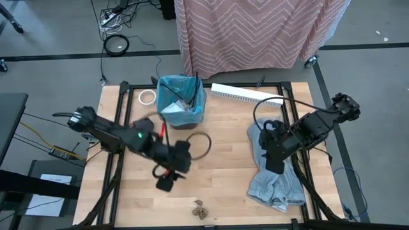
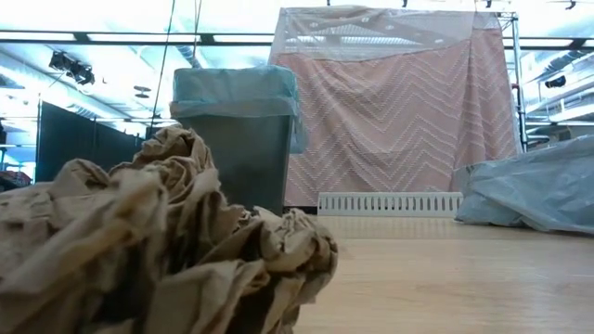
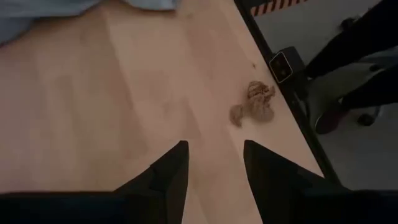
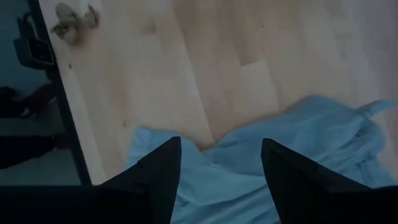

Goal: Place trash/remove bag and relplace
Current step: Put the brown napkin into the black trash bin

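- High view: left arm reaches in from the table's left edge, angled toward the front-centre; left claw [image 1: 167, 179] hangs over bare wood, empty. Right arm comes from the right edge, bent back toward centre, right claw [image 1: 273, 163] over the blue-grey bag [image 1: 276, 182] lying flat on the table [image 1: 230, 166]'s right side.
- One trash bin [image 1: 181, 101] with a light blue liner at the back centre, scraps visible inside. One brown crumpled lump [image 1: 200, 208] near the front edge, well apart from both claws. One white tape ring [image 1: 147, 97] just left of the bin. One white slatted strip [image 1: 246, 94] at the back right.
- Low view: brown crumpled lump [image 2: 158, 250] fills the near left; bin [image 2: 237, 139] stands upright behind it, strip [image 2: 390, 203] and bag [image 2: 538, 190] farther right. No arms seen here.
- Left wrist view: two dark fingers [image 3: 169, 174] spread apart, nothing between them; lump [image 3: 255, 102] ahead, close to the table edge.
- Right wrist view: fingers [image 4: 158, 171] spread wide, empty, above the bag [image 4: 261, 162]; lump [image 4: 73, 22] far off by the edge.
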Motion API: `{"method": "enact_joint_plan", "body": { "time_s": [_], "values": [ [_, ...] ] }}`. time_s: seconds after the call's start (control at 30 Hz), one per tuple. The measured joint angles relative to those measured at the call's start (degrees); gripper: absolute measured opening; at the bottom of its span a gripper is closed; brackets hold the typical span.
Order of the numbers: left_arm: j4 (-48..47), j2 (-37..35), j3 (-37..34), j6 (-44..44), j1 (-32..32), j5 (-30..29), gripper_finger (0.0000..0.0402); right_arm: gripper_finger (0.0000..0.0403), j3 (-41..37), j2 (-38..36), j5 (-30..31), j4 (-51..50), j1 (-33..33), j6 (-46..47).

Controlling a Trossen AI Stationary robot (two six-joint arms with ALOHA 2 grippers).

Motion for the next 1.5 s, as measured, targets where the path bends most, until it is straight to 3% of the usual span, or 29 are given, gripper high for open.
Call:
{"method": "enact_joint_plan", "body": {
  "time_s": [0.27,0.47,0.9,1.13,1.27,1.5],
  "values": [
    [36.11,0.44,-21.71,-14.06,-5.1,1.11,0.0162,0.0209,-4.29,0.0,-3.93,5.98,1.39,0.44],
    [49.48,5.08,-26.29,-19.26,-8.41,-1.16,0.0162,0.0209,-7.49,0.0,-4.21,9.1,2.58,2.47],
    [52.38,21.02,-16.28,-19.07,-11.58,1.09,0.0162,0.0209,-13.81,0.0,-5.57,13.05,5.53,7.47],
    [51.42,24.89,-16.29,-17.98,-11.42,-1.84,0.0162,0.0209,-15.42,0.0,-5.59,17.37,6.25,7.81],
    [52.34,26.26,-16.3,-18.87,-11.21,2.0,0.0162,0.0208,-15.97,0.0,-5.66,18.81,6.36,7.99],
    [50.85,27.95,-16.23,-18.79,-11.23,3.65,0.0152,0.021,-16.02,0.0,-6.1,18.7,6.58,7.65]
  ]
}}
